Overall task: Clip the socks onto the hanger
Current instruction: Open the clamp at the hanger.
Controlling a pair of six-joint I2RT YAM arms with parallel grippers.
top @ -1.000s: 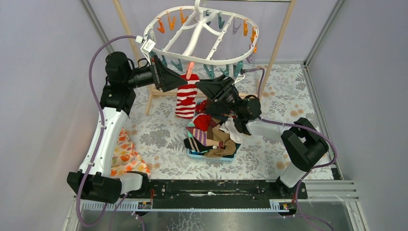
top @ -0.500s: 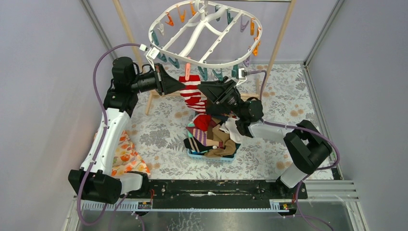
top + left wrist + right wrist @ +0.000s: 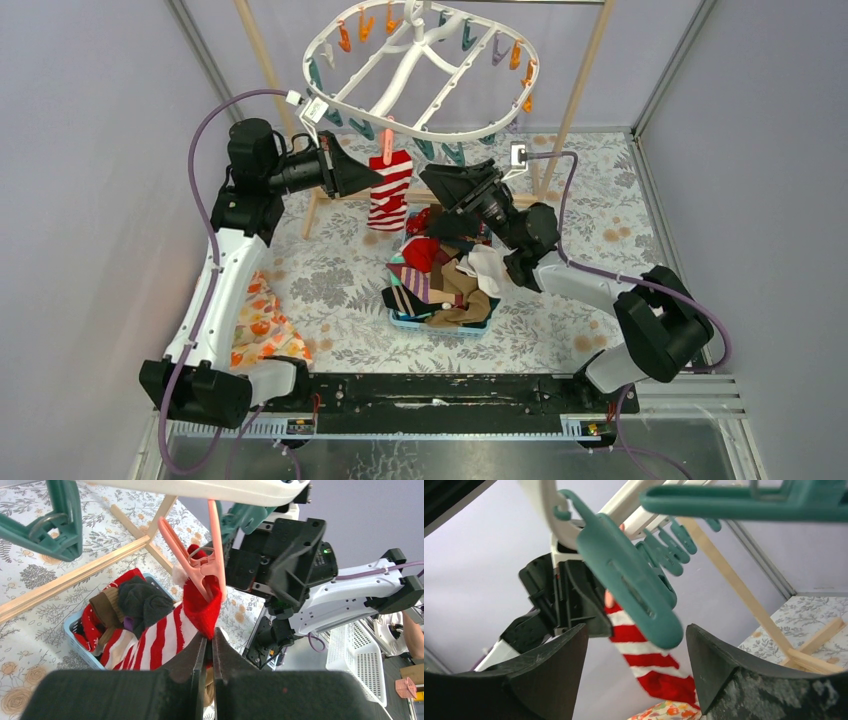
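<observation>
The white oval hanger [image 3: 352, 104] hangs tilted over the back of the table, with orange, teal and purple pegs round its rim. A pink peg [image 3: 201, 569] on its near rim grips a red-and-white striped sock [image 3: 388, 198]. My left gripper [image 3: 209, 639] is shut on the red end of that sock [image 3: 155, 641], just under the peg. My right gripper [image 3: 636, 642] stands open to the right of the sock, with a teal peg [image 3: 636, 592] above the gap between its fingers and nothing held. More socks [image 3: 445, 275] lie heaped in a blue basket [image 3: 405, 321].
A wooden pole frame [image 3: 578, 88] carries the hanger, and its foot bar [image 3: 322, 197] lies on the floral table cloth behind the sock. An orange floral cloth [image 3: 262, 328] lies beside the left arm. Grey walls close in both sides.
My left gripper has shut on the striped sock. The right gripper has opened wider and drawn back to the right. The hanger has swung and tilted.
</observation>
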